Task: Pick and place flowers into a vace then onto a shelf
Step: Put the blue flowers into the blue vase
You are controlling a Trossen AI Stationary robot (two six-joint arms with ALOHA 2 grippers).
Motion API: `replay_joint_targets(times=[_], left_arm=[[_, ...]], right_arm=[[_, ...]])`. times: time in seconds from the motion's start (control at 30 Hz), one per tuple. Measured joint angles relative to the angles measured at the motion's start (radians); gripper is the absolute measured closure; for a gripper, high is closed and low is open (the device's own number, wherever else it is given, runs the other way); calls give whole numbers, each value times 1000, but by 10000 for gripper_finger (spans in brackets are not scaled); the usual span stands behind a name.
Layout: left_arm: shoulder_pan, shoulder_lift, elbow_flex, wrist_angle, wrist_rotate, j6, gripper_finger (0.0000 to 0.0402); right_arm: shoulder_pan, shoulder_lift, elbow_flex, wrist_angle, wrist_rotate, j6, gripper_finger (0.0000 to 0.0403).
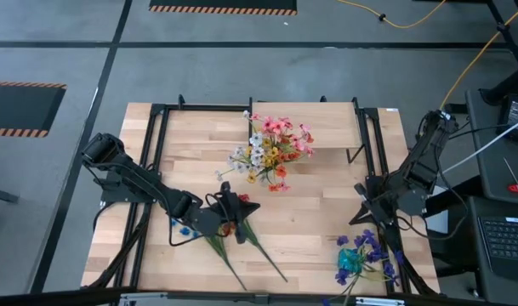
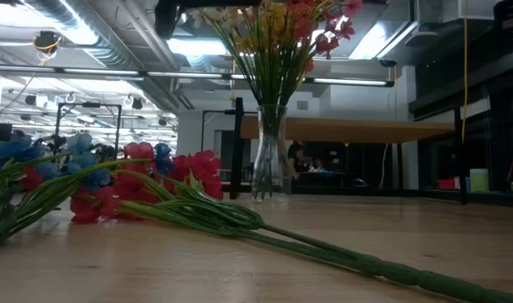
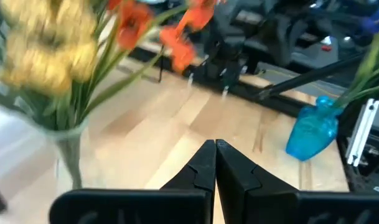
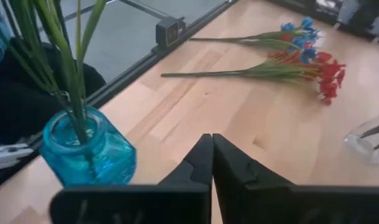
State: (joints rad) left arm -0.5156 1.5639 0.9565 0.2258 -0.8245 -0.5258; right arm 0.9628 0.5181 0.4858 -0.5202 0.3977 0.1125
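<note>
A clear glass vase (image 2: 269, 151) stands on the tabletop, holding pink, yellow, white and orange flowers (image 1: 271, 146). Two loose sprays (image 1: 241, 245) with red and blue blooms (image 2: 146, 181) lie flat on the table near its front. My left gripper (image 1: 250, 205) hovers shut above their bloom ends, facing the clear vase (image 3: 68, 149). A small blue glass vase (image 4: 89, 149) with blue and purple flowers (image 1: 365, 255) stands at the front right. My right gripper (image 1: 358, 219) is shut in the air beside it. The raised wooden shelf (image 1: 327, 126) spans the far side from the middle to the right rail.
The shelf's thin black posts (image 1: 358, 153) stand on the table behind the clear vase. Black frame rails (image 1: 148, 170) run along the table's left and right sides. Bare wood lies between the two vases (image 1: 318, 204).
</note>
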Motion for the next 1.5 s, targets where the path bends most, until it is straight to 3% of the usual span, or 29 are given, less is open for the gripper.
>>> replay_joint_targets(times=[0.17, 0.43, 0.53, 0.73, 0.83, 1.13, 1.27, 1.5], left_arm=[[-17, 0, 45, -166, 41, -156, 399], [-58, 77, 337, -652, 92, -451, 399], [-68, 141, 461, -830, 172, -601, 399], [-74, 284, 664, -1091, 436, -926, 398], [-91, 338, 715, -1151, 503, -1096, 398], [-173, 448, 718, -1129, 528, -1576, 398], [-210, 472, 719, -1112, 586, -1660, 398], [-248, 482, 719, -1112, 557, -1660, 397]], right_arm=[[-31, 0, 0, 0, 0, -30, 398], [-77, 1, 0, 0, 0, -30, 396], [-95, 1, 0, 1, 1, -33, 400], [-129, 1, 0, 8, 1, -42, 394], [-142, 3, 0, 8, 1, -43, 396], [-149, 5, 0, 8, 1, -45, 396], [-149, 5, 0, 8, 1, -46, 392], [-149, 5, 0, 7, 1, -46, 392]])
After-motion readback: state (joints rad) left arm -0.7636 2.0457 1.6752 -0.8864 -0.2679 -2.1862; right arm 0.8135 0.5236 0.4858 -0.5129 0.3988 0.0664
